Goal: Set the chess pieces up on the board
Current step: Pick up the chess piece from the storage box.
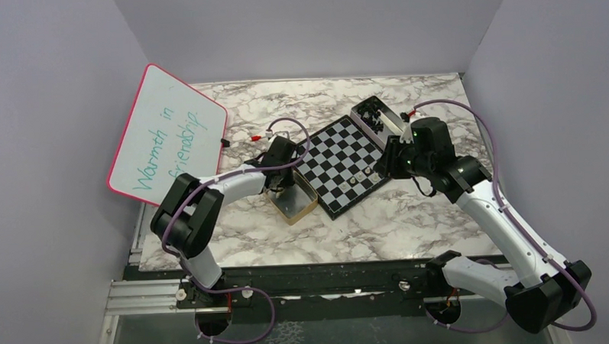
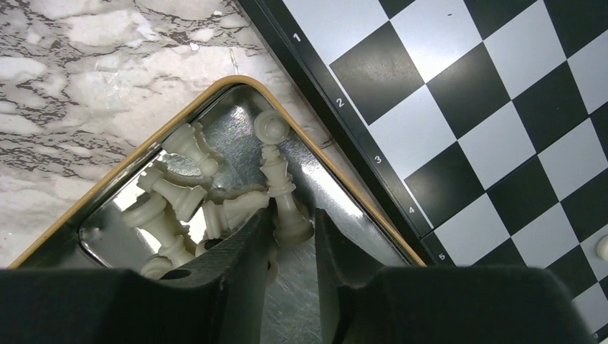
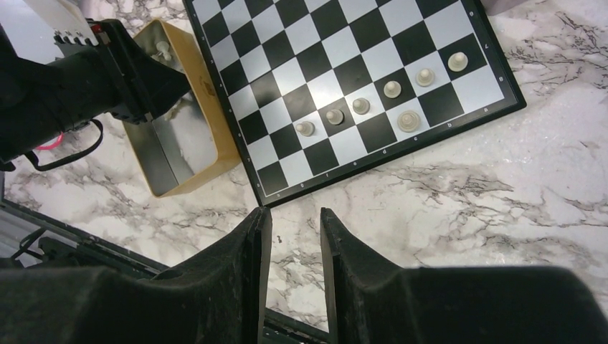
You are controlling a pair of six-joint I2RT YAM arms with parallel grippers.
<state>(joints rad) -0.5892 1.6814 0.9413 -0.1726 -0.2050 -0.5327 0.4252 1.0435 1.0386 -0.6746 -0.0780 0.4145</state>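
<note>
In the left wrist view, my left gripper reaches into a gold-rimmed tin holding several pale chess pieces. It is closing, with the fingertips on either side of the base of one lying pale piece and barely a gap. The board lies right of that tin. Several pale pieces stand in a row near the board's front edge. My right gripper hangs open and empty above the marble, just off the board's right corner.
A second tin with black pieces sits at the board's far right corner. A pink-framed whiteboard leans at the left wall. The left arm covers the gold tin's middle in the right wrist view.
</note>
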